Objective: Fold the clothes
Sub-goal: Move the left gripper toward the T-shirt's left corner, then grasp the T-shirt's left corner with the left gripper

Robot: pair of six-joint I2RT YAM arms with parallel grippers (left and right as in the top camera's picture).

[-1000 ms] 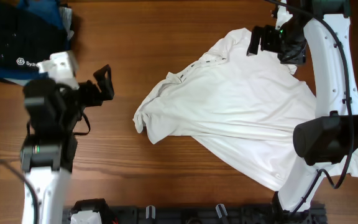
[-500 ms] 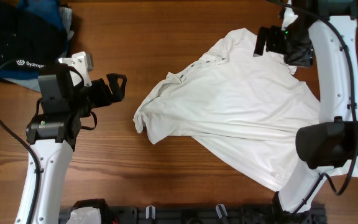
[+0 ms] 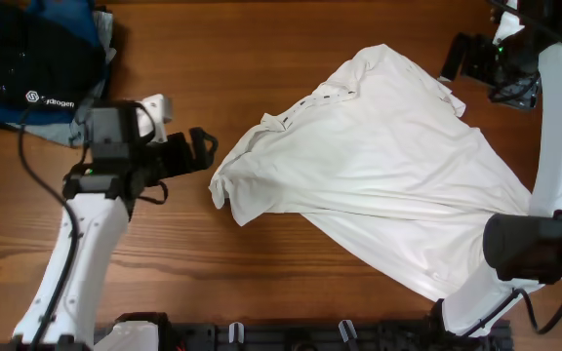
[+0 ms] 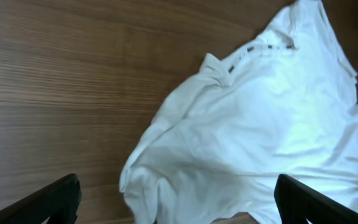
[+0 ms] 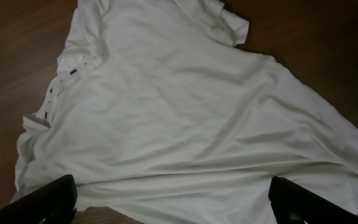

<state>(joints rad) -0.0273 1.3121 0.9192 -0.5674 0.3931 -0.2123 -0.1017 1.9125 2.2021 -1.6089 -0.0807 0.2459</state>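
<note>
White shirt (image 3: 379, 185) sprawls over the right half of the table (image 3: 291, 58), slanting down-right from its bunched edge, which sits just right of the left gripper (image 3: 203, 151); right gripper (image 3: 454, 58) hangs by the top sleeve corner, both with fingers wide apart and empty.

one large white garment of thin, wrinkled cloth (image 3: 379, 185). one dark blue-black folded stack of fabric with a white logo (image 3: 27, 68). one brown wooden table (image 3: 261, 49). two white robot arms, each with one black two-finger gripper: left gripper (image 3: 206, 151), right gripper (image 3: 452, 58).
</note>
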